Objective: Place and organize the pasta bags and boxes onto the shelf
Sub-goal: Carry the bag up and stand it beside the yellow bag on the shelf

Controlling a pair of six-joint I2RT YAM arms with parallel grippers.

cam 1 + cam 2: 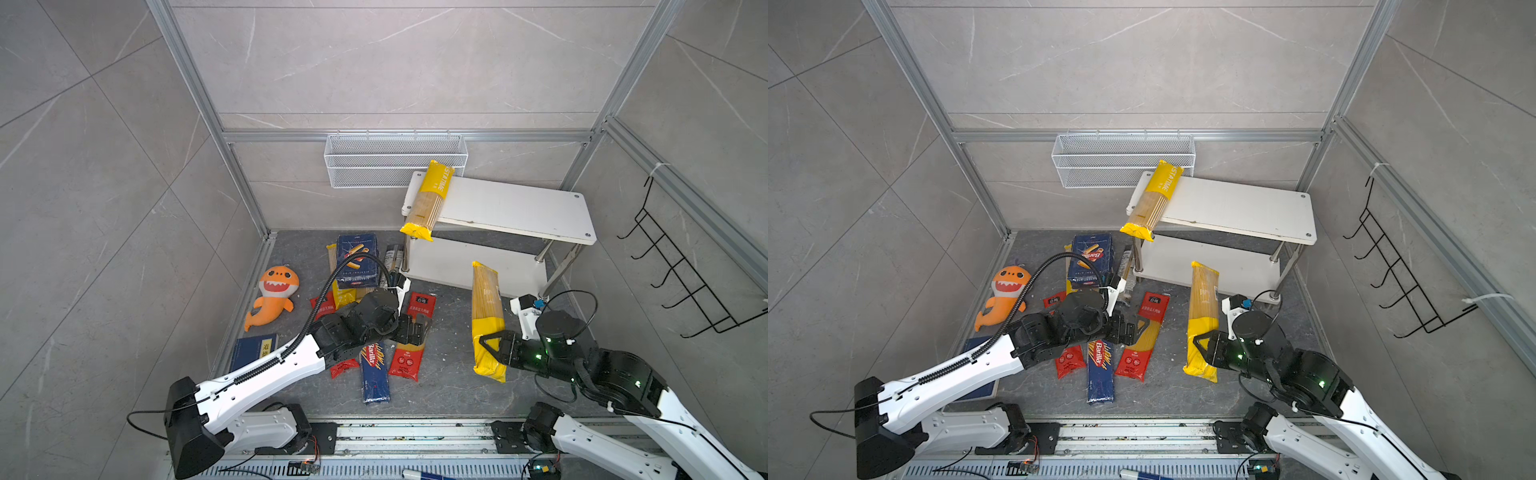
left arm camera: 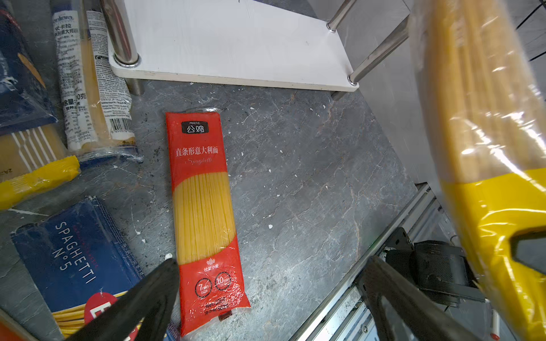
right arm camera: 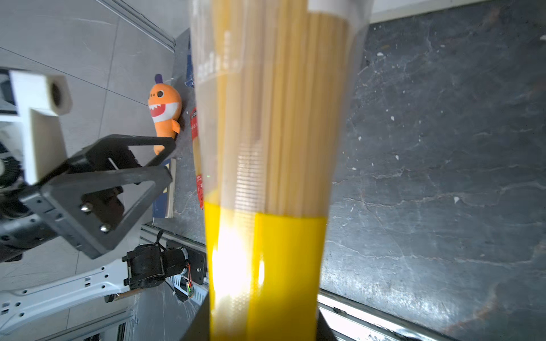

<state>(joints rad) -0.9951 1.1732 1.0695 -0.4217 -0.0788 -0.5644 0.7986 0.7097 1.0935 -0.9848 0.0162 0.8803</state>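
Yellow film caps both ends of the spaghetti bag [image 1: 485,307] clenched in the right claw [image 1: 487,345] near its lower end. Pale strands show through clear wrap, and its far end points at the lower board of the white shelf [image 1: 519,208]. The left claw [image 1: 415,326] hangs spread wide and empty over a red-ended bag [image 2: 204,206] on the grey floor. Six bags show: three yellow-ended, one of them, the shelf bag [image 1: 430,199], overhanging the top board, another under the wide blue box [image 1: 357,259]; two red-ended; one printed clear bag [image 2: 88,88] beside a shelf leg. A narrow blue box [image 1: 374,374] makes two boxes. A shark toy [image 1: 274,297] and a blue book [image 1: 253,349] lie left; a wire basket [image 1: 395,160] hangs behind the shelf.
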